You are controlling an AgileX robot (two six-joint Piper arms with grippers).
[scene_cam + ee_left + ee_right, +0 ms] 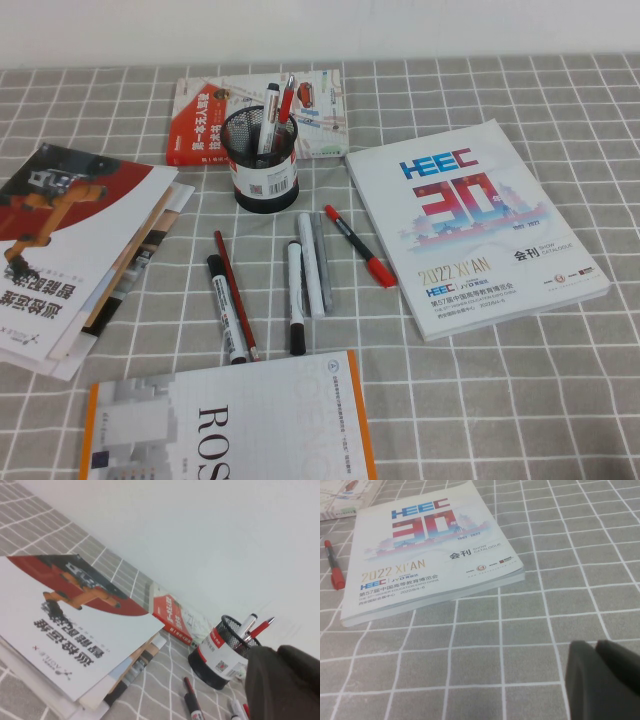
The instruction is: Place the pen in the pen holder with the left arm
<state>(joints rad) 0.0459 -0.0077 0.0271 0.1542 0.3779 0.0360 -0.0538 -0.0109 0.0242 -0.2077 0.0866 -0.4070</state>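
pen [227, 309] lying flat; both tools off-frame

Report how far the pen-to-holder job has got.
Done: nothing of this move shows; the pen holder already has two pens standing in it.

In hand: nothing. The white marker with the black cap lies flat on the checked cloth. The left gripper, shut, shows only in its wrist view, short of the book stack; the right gripper sits near the HEEC catalogue.

Left: reach, grasp, lift, drop in.

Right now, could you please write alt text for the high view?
A black mesh pen holder holding two pens stands on a grey checked tablecloth, six pens and markers lying loose before it, booklets around them. Neither gripper shows here.
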